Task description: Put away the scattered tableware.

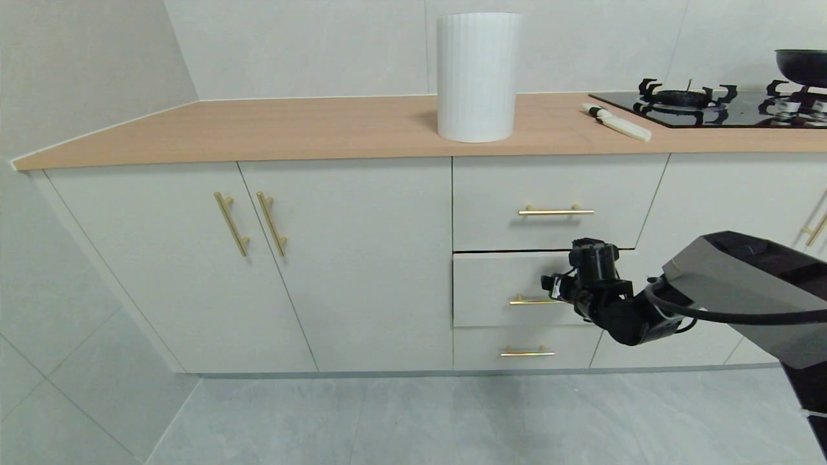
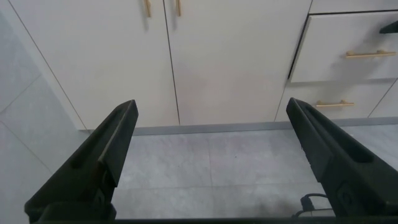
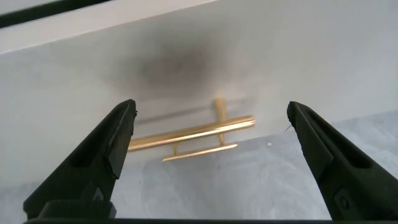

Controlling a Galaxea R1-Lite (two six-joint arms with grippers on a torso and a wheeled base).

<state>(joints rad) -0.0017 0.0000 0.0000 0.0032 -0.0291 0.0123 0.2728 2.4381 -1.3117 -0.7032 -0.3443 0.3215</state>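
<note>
Right hand (image 3: 211,115) spread just before gold handle (image 3: 193,134) of middle drawer (image 1: 491,284), left hand (image 2: 211,112) spread above floor (image 2: 211,168), knife (image 1: 617,121) on bench (image 1: 291,129) beside hob (image 1: 704,106)

- We're looking over every surface and can't make out any writing, label, number or sign.
</note>
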